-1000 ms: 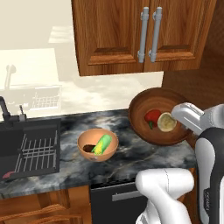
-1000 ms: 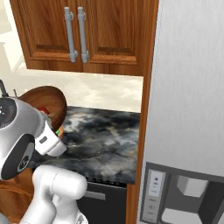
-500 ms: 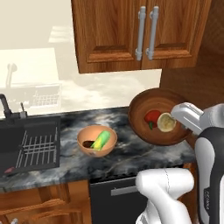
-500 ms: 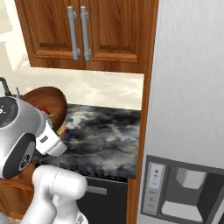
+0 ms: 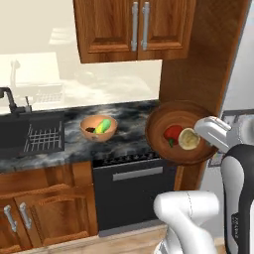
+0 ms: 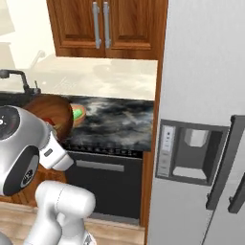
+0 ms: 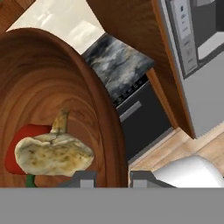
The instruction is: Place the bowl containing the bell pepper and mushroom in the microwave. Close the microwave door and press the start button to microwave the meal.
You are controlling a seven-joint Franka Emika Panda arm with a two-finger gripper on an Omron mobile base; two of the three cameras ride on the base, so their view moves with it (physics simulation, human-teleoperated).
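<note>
gripper (image 7: 112, 177) is sitting w/ its two fingertips narrowly apart, straddling the near rim of the bowl (image 5: 179, 139), one tip inside the rim and one outside, so it's clamping the wall and carrying the bowl off the counter (image 5: 124, 121). in the left base view the bowl is hanging in the air out in front of the dark oven front (image 5: 134, 193), just past the counter edge, w/ the white hand meeting its right rim.

inside the bowl: the mushroom (image 7: 53, 155) is lying nearest the pincer, just beyond the inner fingertip, partly covering the bell pepper (image 7: 19, 148), which is showing red at its far side. both are sitting low toward the gripped side, so the bowl is looking tilted that way, though how much i can't tell.

farther out: the orange-tan bowl w/ corn (image 5: 98, 128) is resting on the counter, well apart to the left. the fridge (image 6: 201, 119) w/ its dispenser panel is standing to the right.

the relation that matters: bowl is extending away from the pincer across its full width, held by one edge only, so prob. the load is cantilevered. where the microwave lies from here can't be told, so which way to swing can't be judged yet.
</note>
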